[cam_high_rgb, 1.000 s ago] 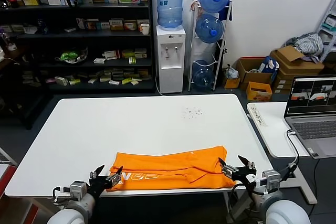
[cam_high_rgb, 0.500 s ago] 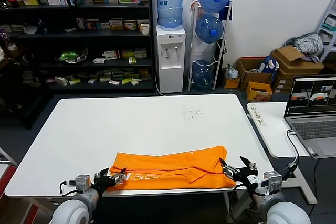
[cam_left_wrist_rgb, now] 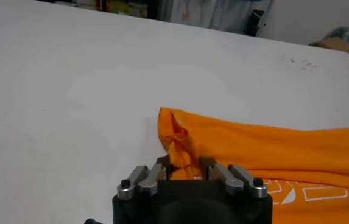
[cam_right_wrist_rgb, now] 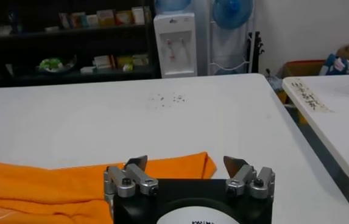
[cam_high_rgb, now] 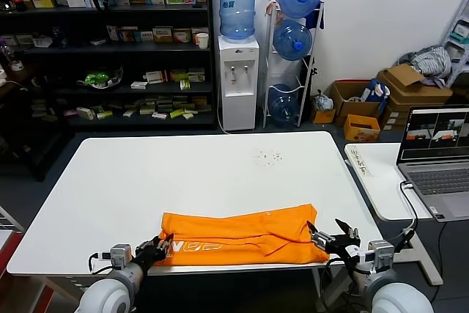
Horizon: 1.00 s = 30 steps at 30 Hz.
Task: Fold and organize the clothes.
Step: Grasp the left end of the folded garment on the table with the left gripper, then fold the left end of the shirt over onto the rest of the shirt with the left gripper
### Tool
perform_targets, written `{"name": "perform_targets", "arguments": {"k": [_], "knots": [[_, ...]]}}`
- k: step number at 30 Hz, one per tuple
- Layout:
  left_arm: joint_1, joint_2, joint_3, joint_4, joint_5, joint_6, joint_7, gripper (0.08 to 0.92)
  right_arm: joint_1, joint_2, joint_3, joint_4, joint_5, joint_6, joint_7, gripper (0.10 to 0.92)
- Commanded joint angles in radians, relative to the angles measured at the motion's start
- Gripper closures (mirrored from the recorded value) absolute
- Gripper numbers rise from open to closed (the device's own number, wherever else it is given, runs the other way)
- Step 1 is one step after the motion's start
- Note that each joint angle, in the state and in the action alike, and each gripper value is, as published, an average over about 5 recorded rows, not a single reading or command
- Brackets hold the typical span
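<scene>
1. the orange t-shirt (cam_high_rgb: 245, 237) lies folded into a long band along the near edge of the white table (cam_high_rgb: 183, 174), its long axis running left to right.
2. the left gripper (cam_left_wrist_rgb: 187, 173) sits at the band's left end, fingers narrowed onto a bunched corner.
3. the right gripper (cam_high_rgb: 332, 238) waits wide open, just beside the right end, holding nothing.

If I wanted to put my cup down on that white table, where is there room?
Most of the white table is bare: everything between the orange T-shirt and the far edge, apart from a few dark specks. The near edge is crowded: the left gripper pinches the shirt's corner, and the open right gripper sits at the other.
</scene>
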Motion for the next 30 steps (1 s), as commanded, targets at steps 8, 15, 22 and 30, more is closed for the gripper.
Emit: {"name": "perform_targets", "arguments": {"k": [8, 15, 22, 30], "knots": [[0.017, -0.018, -0.012, -0.043, 0.054, -0.033, -0.031, 0.866, 0.014, 0.005, -0.01, -0.01, -0.001, 0.004, 0.003, 0.203], [0.083, 0.046, -0.167, -0.15, 0.084, -0.036, -0.06, 0.879, 0.057, 0.008, -0.043, -0.034, -0.001, 0.009, 0.004, 0.203], [0.193, 0.257, -0.414, -0.11, 0.076, -0.033, -0.031, 0.879, 0.126, 0.023, -0.101, -0.065, -0.003, 0.009, 0.01, 0.203], [0.313, 0.389, -0.592, 0.092, 0.115, -0.066, 0.021, 0.879, 0.164, 0.042, -0.133, -0.088, -0.007, 0.008, 0.01, 0.203]]}}
